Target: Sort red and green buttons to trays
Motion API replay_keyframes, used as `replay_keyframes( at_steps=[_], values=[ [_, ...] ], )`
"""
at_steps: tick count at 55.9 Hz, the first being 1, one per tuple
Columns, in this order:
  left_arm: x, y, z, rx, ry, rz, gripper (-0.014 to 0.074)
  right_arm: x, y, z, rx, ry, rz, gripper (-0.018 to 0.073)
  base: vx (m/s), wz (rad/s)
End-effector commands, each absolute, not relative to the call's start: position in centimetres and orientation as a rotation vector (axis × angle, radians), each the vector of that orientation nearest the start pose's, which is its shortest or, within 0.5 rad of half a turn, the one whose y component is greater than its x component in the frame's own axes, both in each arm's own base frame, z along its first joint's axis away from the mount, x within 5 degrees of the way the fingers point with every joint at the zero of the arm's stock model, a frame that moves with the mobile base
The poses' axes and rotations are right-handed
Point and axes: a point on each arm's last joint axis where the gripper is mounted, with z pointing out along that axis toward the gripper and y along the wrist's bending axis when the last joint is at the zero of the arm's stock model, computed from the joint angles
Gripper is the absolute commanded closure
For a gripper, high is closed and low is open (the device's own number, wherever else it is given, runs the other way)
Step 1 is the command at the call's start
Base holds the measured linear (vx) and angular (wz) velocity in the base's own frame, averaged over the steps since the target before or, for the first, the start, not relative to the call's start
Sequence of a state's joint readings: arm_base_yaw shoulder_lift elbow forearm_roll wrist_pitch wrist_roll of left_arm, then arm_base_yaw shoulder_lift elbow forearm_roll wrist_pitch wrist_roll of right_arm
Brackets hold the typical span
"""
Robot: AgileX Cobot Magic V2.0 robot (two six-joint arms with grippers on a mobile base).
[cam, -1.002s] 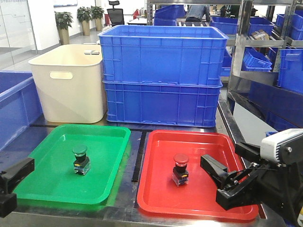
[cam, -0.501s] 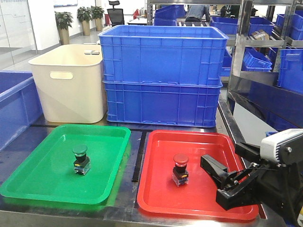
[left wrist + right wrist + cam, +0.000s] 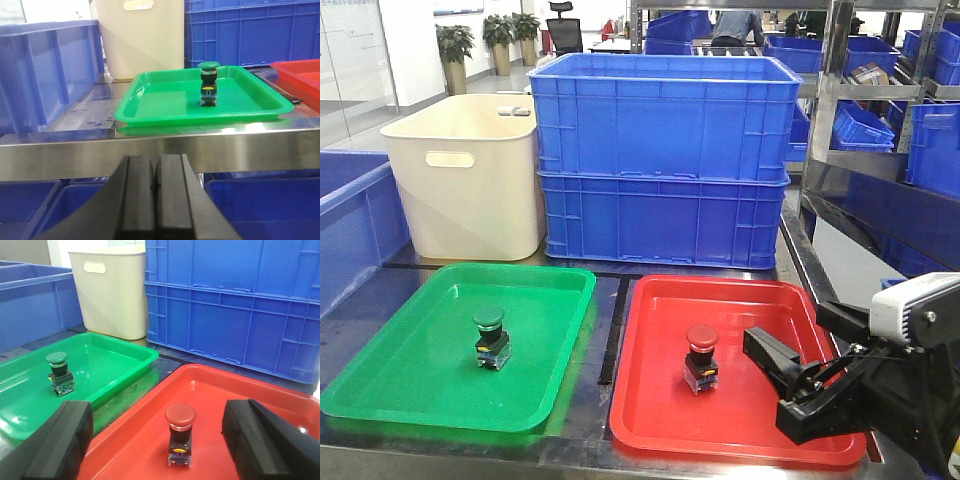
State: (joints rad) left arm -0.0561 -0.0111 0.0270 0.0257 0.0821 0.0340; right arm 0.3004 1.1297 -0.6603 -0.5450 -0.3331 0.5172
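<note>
A: From the front, what do we see?

B: We see the green tray and the red tray side by side on the steel surface. The green button stands upright in the green tray, the red button upright in the red one. Behind them sit a cream tub and two stacked blue crates.

A: And the arms?

B: The right tool reaches in low from the lower right, angled over the right part of the red tray, just beside the red button but apart from it. Its fingers are spread wide and hold nothing. We do not see the left tool in this view.

A: What does the left wrist camera give us?

B: The left tool sits below the surface's front edge, pointing level toward the green tray. Its two fingers are pressed together with nothing between them. The green button stands in the tray well beyond it.

A: And the right wrist camera?

B: We look between the spread fingers of the right tool. The red button stands upright in the red tray, between the fingers and ahead of them, untouched. The green button stands in the green tray to the left.
</note>
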Motion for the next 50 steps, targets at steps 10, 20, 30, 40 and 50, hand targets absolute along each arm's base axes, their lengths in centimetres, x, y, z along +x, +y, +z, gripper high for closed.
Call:
replay_keyframes(
  at_steps=[10,20,30,40,50],
  values=[
    [5.5,-0.3,21.1,0.085,1.485,0.003,0.0604,22.7,8.9,33.2,-0.385,1.523,0.401,-0.0017,0.00,0.00],
    [5.5,-0.3,21.1,0.085,1.485,0.003,0.0604,22.7,8.9,33.2,-0.385,1.523,0.401,-0.0017,0.00,0.00],
    [5.5,-0.3,21.1,0.085,1.485,0.003,0.0604,22.6,8.9,33.3,-0.385,1.520,0.403,-0.0017,0.00,0.00],
    [5.5,-0.3,21.1,0.085,1.485,0.003,0.0604,19.9,7.8,32.3,-0.323,1.527,0.425,-0.0002,0.00,0.00],
    [5.5,-0.3,21.1,0.086,1.485,0.004,0.0604,14.7,6.1,29.4,-0.287,1.516,0.442,0.0037,0.00,0.00]
  ],
)
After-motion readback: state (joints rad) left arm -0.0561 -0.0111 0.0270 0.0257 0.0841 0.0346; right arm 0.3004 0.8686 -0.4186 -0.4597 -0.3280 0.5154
